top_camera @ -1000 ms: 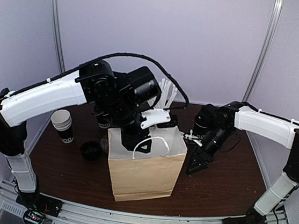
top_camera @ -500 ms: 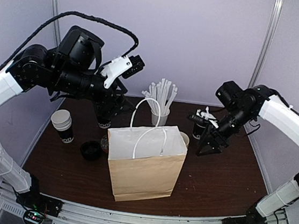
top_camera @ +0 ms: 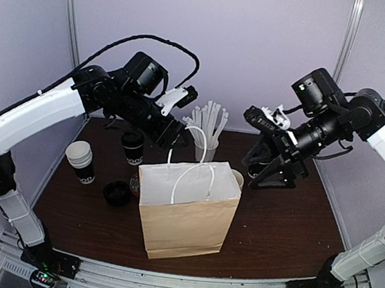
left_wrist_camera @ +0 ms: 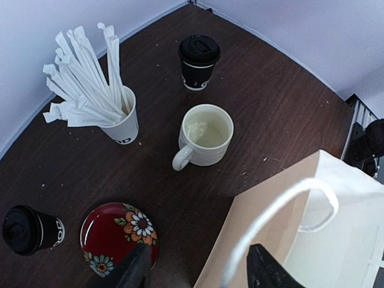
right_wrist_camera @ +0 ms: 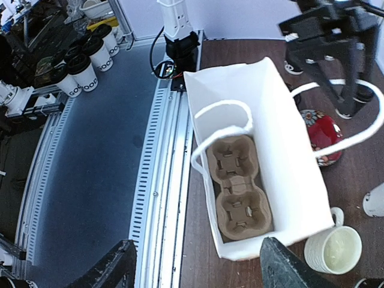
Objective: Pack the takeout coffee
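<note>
Jaws of the left gripper (left_wrist_camera: 201, 273) and right gripper (right_wrist_camera: 201, 264) stand well apart, holding nothing, both hovering high near the paper bag (right_wrist_camera: 282, 138). Its cardboard carrier (right_wrist_camera: 235, 192) sits vacant. One takeout coffee (left_wrist_camera: 198, 60) stands beyond the mug (left_wrist_camera: 204, 135), a second takeout coffee (left_wrist_camera: 27, 229) beside the red plate (left_wrist_camera: 120, 240). Advice: grip a cup below its lid, keep it upright, seat it squarely in a well.
</note>
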Robot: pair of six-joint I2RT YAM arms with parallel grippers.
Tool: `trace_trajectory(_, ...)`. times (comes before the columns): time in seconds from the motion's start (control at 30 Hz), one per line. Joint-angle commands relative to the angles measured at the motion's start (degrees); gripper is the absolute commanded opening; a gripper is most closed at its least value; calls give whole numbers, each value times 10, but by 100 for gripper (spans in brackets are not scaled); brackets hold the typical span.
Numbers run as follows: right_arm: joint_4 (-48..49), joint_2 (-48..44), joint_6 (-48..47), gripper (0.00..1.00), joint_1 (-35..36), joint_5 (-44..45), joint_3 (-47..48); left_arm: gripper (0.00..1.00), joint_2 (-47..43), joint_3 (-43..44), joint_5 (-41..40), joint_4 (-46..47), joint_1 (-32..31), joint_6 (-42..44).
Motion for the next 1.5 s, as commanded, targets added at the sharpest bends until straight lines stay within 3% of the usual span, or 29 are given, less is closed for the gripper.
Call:
trace_trajectory(0.0, 10, 64, 30, 74, 61, 23, 37, 50, 19, 27, 71, 41, 27, -26)
trace_trajectory(0.13, 35, 104, 50, 69, 100, 37, 64, 29, 37, 49, 110, 41, 30, -17)
trace_trajectory(0.27, 55, 116, 49, 48, 130, 39, 89, 1, 42, 73, 132, 38, 30, -9)
trace_trajectory(0.33, 56, 116, 42, 35, 142, 37, 96, 0, 37, 79, 157, 44, 31, -11)
trace_trajectory(0.4, 46, 113, 28, 31, 153, 31, 98, 0, 25, 77, 185, 58, 29, -18)
trace_trajectory(0.47, 20, 109, 3, 39, 162, 26, 101, 0, 12, 70, 197, 72, 24, -26)
trace_trajectory(0.6, -23, 78, -50, 70, 161, 75, 100, 0, -6, 55, 215, 81, 11, -25)
trace_trajectory(0.67, -41, 58, -78, 76, 146, 96, 103, 0, -12, 40, 216, 81, 4, -22)
trace_trajectory(0.87, -73, -4, -110, 80, -13, 21, 112, 0, -61, -22, 202, 82, -54, -8)
trace_trajectory(1.1, -12, -46, -89, 81, -144, 35, 10, 0, -107, -106, 173, 76, -131, -7)
trace_trajectory(1.27, 22, -53, -64, 80, -184, 2, -51, 0, -140, -155, 158, 86, -180, -18)
trace_trajectory(1.47, 35, -46, -48, 80, -187, -14, -66, 0, -159, -195, 158, 101, -193, -29)
